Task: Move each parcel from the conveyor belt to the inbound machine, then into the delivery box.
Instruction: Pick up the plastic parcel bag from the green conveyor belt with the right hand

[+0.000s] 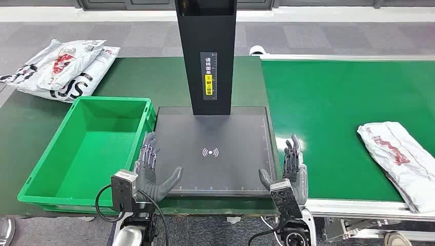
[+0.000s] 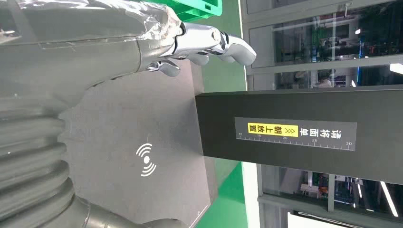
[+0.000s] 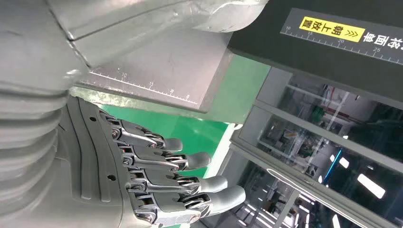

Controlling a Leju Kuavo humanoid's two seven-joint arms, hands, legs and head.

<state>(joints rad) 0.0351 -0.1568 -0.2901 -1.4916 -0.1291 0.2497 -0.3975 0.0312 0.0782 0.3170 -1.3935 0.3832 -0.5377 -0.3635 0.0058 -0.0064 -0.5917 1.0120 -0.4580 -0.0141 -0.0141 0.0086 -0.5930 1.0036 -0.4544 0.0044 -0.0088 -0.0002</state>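
Note:
A white parcel (image 1: pixel 402 160) with red print lies on the green conveyor belt (image 1: pixel 333 113) at the far right. The inbound machine (image 1: pixel 213 154) is a dark flat plate with a black post (image 1: pixel 206 56); nothing lies on the plate. The green delivery box (image 1: pixel 90 148) stands left of it with nothing inside. My left hand (image 1: pixel 154 174) hovers at the plate's near left corner, fingers spread, holding nothing. My right hand (image 1: pixel 290 171) is at the near right corner, fingers apart (image 3: pixel 185 183), holding nothing. The plate (image 2: pixel 142 137) and the post (image 2: pixel 304 133) also show in the left wrist view.
Two or more white parcels (image 1: pixel 61 66) lie piled at the far left on the dark green table (image 1: pixel 133 77). The belt's metal frame (image 1: pixel 359 207) runs along the near right edge. A shoe (image 1: pixel 6 230) shows at the bottom left corner.

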